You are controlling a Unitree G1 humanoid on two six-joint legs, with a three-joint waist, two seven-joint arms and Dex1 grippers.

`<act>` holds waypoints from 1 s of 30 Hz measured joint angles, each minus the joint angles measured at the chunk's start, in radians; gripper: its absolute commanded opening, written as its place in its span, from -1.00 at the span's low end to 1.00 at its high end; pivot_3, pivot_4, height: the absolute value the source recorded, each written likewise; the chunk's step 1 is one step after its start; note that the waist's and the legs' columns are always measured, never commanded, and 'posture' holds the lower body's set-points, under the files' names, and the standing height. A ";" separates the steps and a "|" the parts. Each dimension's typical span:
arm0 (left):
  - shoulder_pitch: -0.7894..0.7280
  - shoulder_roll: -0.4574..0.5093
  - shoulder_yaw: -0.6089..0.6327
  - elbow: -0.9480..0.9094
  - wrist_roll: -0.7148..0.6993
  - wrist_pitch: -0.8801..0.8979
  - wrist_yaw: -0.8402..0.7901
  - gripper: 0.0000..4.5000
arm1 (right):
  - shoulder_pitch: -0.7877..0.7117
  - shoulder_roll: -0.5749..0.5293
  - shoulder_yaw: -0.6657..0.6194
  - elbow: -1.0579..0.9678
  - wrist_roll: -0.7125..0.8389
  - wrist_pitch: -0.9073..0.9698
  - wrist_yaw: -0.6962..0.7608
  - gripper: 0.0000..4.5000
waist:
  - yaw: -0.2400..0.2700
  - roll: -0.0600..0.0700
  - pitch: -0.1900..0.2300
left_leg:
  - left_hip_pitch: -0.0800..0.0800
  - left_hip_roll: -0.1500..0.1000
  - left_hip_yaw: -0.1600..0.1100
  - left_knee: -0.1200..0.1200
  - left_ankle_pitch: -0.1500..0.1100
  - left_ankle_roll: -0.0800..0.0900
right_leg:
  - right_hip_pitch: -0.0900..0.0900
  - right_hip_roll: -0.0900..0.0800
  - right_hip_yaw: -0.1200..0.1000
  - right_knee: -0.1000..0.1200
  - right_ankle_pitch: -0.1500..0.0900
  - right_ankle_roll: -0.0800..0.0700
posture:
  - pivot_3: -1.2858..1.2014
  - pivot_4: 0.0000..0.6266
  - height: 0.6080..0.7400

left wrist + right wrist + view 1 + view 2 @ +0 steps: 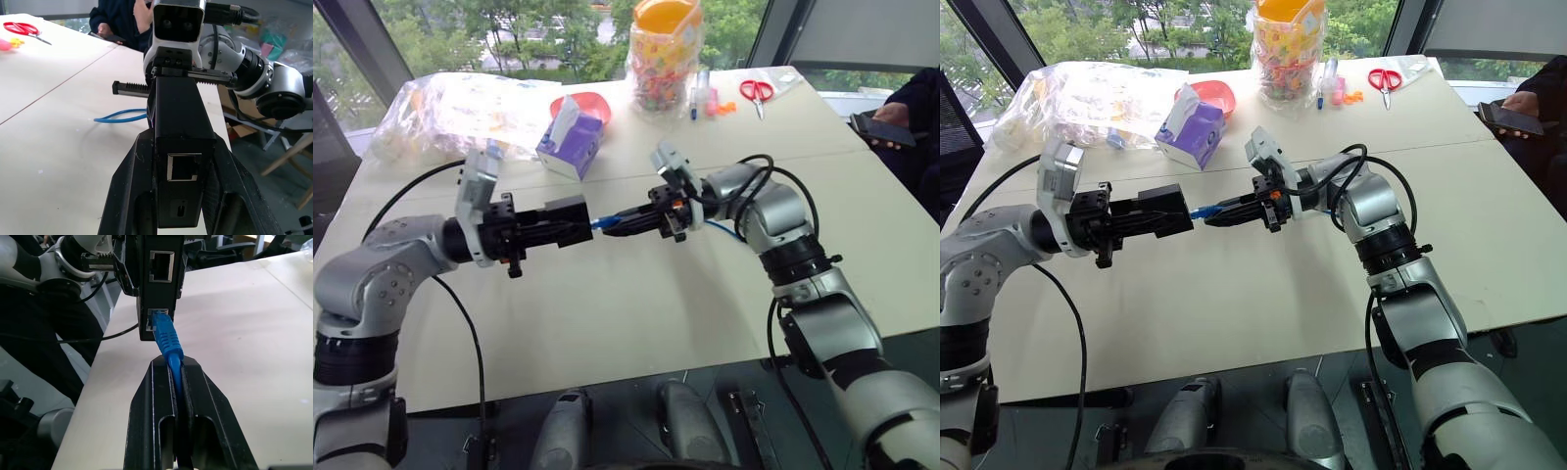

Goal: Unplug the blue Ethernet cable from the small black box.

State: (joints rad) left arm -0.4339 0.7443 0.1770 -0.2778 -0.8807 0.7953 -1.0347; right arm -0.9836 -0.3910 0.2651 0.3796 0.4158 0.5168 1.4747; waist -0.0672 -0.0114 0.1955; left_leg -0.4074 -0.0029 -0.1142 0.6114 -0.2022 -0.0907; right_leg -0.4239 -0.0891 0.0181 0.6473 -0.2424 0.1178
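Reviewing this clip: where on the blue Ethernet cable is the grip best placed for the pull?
Probably on the blue Ethernet cable at the boot behind its plug, approached head-on to the port of the small black box. The right gripper pinches just behind it, in line.

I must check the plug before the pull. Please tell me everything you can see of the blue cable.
The blue cable is a thin, bright blue cord with a ribbed boot at its plug. The plug sits in the lower of two ports on one face of the black box, which the left gripper holds above the table. The right gripper is shut on the cable just behind the boot. Past the gripper, the cord runs back along the right arm.
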 measured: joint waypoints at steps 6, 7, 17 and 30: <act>0.004 0.000 -0.003 0.000 0.007 0.000 -0.006 -0.77 | -0.014 -0.007 -0.015 0.000 -0.001 0.015 0.008 -0.36 | 0.000 0.000 0.000 | 0.000 0.000 0.000 0.000 0.000 0.000 | 0.000 0.000 0.000 0.000 0.000 0.000 | 0.03 -0.52 1.00; 0.004 0.000 -0.004 0.000 0.008 0.000 -0.006 -0.77 | -0.017 -0.006 -0.020 0.000 -0.001 0.014 0.007 -0.36 | 0.000 0.000 0.000 | 0.000 0.000 0.000 0.000 0.000 0.000 | 0.000 0.000 0.000 0.000 0.000 0.000 | 0.03 -0.52 1.00; 0.004 -0.003 -0.005 0.000 0.021 -0.004 -0.006 -0.77 | -0.017 -0.006 -0.022 0.000 0.000 0.021 0.020 -0.36 | 0.000 0.000 0.000 | 0.000 0.000 0.000 0.000 0.000 0.000 | 0.000 0.000 0.000 0.000 0.000 0.000 | 0.03 -0.52 1.00; 0.003 -0.017 -0.006 0.001 0.030 -0.020 0.000 -0.77 | -0.017 0.016 -0.020 -0.001 -0.009 0.020 0.022 -0.36 | 0.000 0.000 0.000 | 0.000 0.000 0.000 0.000 0.000 0.000 | 0.000 0.000 0.000 0.000 0.000 0.000 | 0.03 -0.52 1.00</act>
State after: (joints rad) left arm -0.4305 0.7276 0.1711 -0.2765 -0.8505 0.7754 -1.0349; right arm -1.0009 -0.3748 0.2454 0.3786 0.4068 0.5365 1.4966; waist -0.0673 -0.0114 0.1955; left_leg -0.4075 -0.0029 -0.1142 0.6114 -0.2022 -0.0907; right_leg -0.4240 -0.0892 0.0180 0.6473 -0.2424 0.1178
